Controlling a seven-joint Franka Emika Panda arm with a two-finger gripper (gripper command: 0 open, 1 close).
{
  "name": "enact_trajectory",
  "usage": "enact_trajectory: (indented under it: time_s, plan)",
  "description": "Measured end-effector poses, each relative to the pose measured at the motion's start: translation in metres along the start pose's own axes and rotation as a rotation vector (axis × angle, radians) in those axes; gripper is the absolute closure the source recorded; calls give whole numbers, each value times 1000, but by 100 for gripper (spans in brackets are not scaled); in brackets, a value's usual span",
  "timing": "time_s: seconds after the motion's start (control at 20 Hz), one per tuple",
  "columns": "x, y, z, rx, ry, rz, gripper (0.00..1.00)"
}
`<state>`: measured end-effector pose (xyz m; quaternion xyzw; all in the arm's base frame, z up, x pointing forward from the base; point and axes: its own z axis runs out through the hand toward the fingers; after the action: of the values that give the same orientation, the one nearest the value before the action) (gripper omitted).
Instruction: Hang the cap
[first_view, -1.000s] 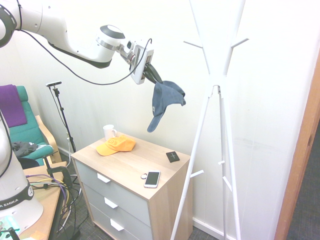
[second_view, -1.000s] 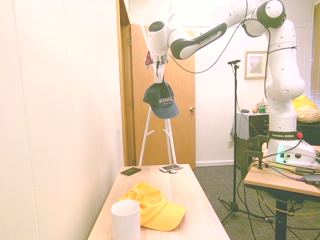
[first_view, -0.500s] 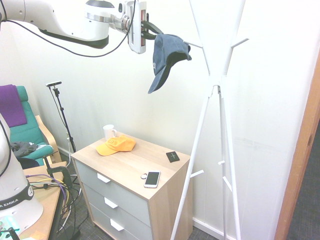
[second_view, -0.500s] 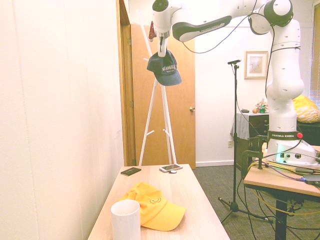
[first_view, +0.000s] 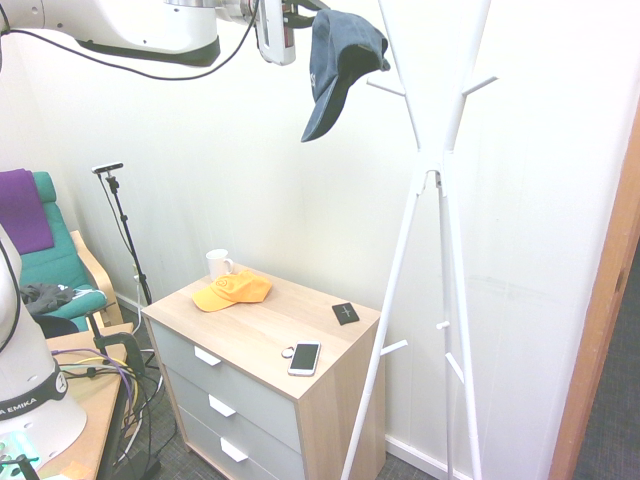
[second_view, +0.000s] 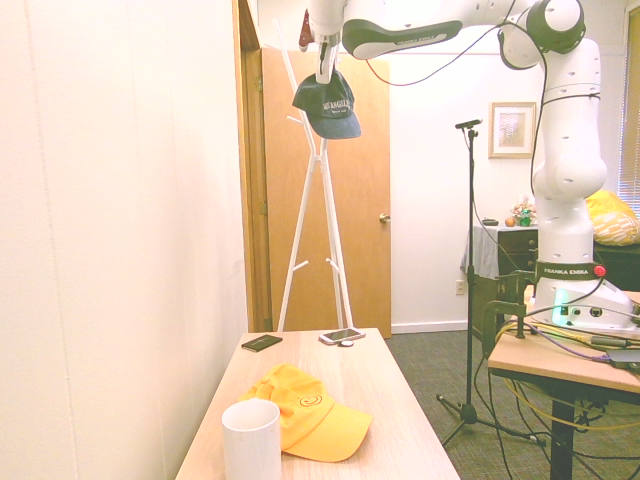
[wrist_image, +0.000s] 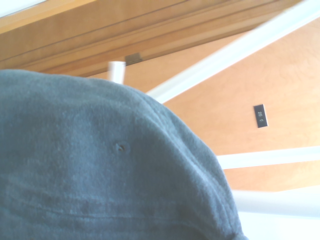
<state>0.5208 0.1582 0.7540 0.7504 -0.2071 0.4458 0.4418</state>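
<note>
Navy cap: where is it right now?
In the first exterior view, the navy cap hangs from the gripper high above the dresser, just left of the coat rack's upper pegs.

"FRANKA EMIKA" stood on the robot arm's base (second_view: 566, 272); "ANGELS" ran across the navy cap's front (second_view: 325, 98).

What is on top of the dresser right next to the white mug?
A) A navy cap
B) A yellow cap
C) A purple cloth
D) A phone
B: the yellow cap lies right beside the mug, while the phone lies toward the other end of the dresser and the navy cap hangs in the air from the gripper.
</note>
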Motion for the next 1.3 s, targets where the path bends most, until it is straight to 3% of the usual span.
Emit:
enact_trajectory:
  time_s: [0.35,0.4,1.3]
  plan:
    - [-15,-40,53,21,-77,-29,100]
    - [-19,-47,56,27,-92,-29,0]
    - [-49,-74,66,55,-147,5,0]
